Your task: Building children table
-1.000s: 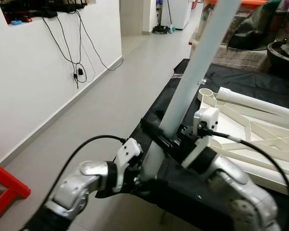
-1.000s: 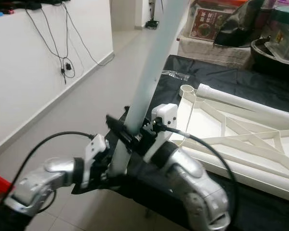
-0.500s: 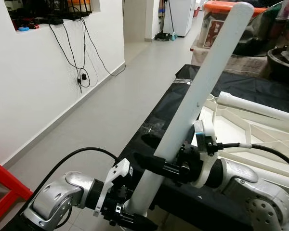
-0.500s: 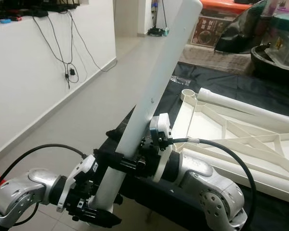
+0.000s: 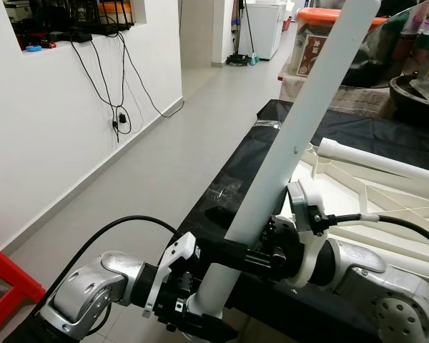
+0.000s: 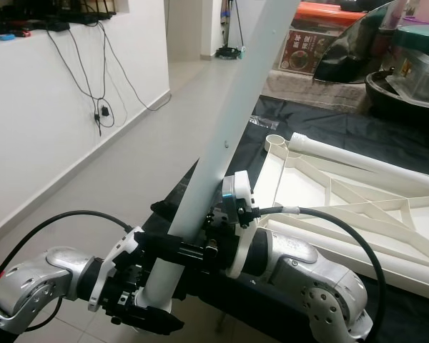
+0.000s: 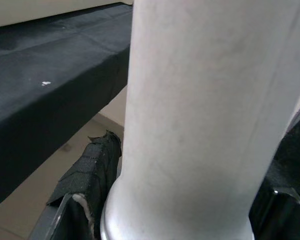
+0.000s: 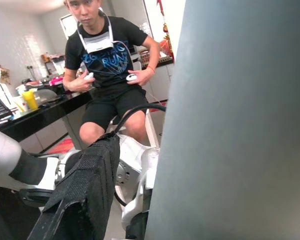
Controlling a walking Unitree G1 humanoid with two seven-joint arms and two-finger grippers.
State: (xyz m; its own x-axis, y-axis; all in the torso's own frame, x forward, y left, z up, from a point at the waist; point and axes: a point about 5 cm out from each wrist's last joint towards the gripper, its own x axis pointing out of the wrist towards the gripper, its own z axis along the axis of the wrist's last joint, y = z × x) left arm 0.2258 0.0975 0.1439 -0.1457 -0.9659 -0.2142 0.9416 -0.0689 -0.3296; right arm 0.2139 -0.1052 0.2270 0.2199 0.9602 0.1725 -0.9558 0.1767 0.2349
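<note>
dangling black cables (image 5: pixel 121 93) on white wall (image 5: pixel 50 143), seated person (image 8: pixel 107 85)

The top of the white table leg (image 5: pixel 293 143) runs out past the upper edge of both eye views, so its upper end cannot be seen. Its lower end is covered by the left gripper (image 5: pixel 200 314), whose fingertips are in view above the bottom edge. The right gripper (image 6: pixel 193 251) wraps around the leg, and its far finger is partly hidden behind it. The white table frame (image 6: pixel 357 207) is cut off at the right edge, and its near side is hidden behind the right arm. In the right wrist view the leg blocks the whole right half, and a seated person (image 8: pixel 107 75) is partly hidden behind a black finger (image 8: pixel 85 195).
</note>
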